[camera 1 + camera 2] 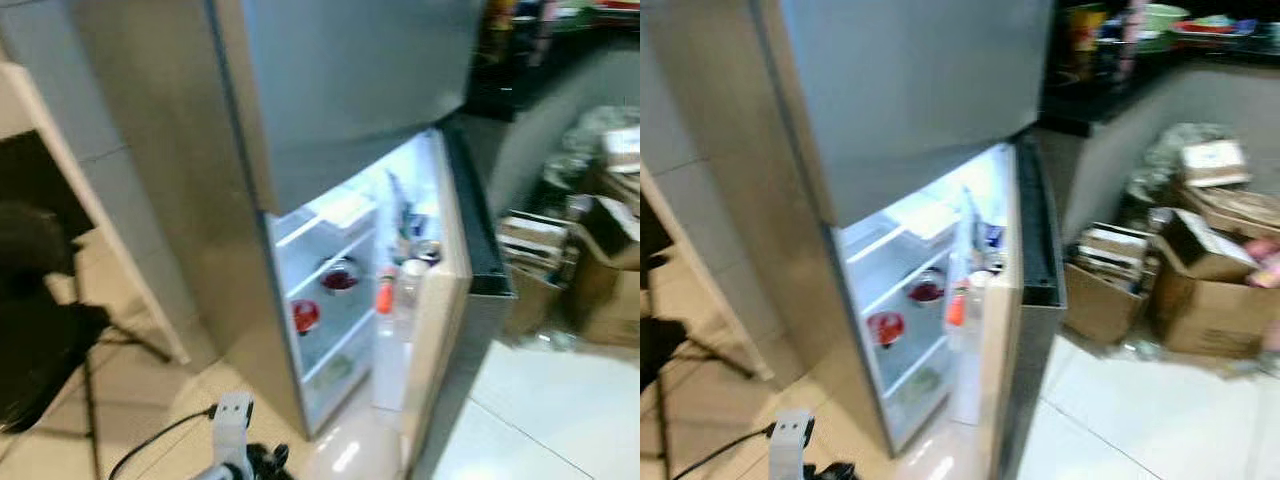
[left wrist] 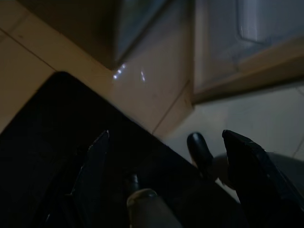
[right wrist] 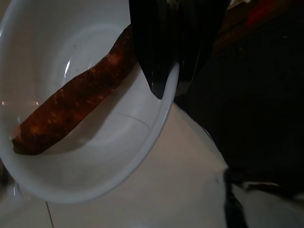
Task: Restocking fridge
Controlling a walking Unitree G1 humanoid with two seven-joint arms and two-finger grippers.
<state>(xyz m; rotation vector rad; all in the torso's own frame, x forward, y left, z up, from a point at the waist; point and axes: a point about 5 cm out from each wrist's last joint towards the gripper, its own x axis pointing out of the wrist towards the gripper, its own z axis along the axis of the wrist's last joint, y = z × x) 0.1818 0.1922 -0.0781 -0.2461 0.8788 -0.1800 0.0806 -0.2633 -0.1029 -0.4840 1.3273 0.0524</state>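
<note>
The right tool [image 3: 166, 71] is closed on the rim of the white round bowl [image 3: 95, 175]; the left tool [image 2: 166, 161] hangs open above the floor, near the open silver fridge [image 1: 330, 300].

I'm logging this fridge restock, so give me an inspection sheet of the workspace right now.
Surface: pale tiled floor, glossy.
Job's things: fridge with lower door open and light on; red items on its shelves; bottles in the door rack. White bowl holding a brown sausage.
Clutter: cardboard boxes and papers right of the fridge.
Grippers: right gripper pinches the bowl's rim; left gripper has its fingers apart, nothing between them, over the floor.
Cables: black cable on the robot's own arm.
Surroundings: dark counter behind with blurred items.
</note>
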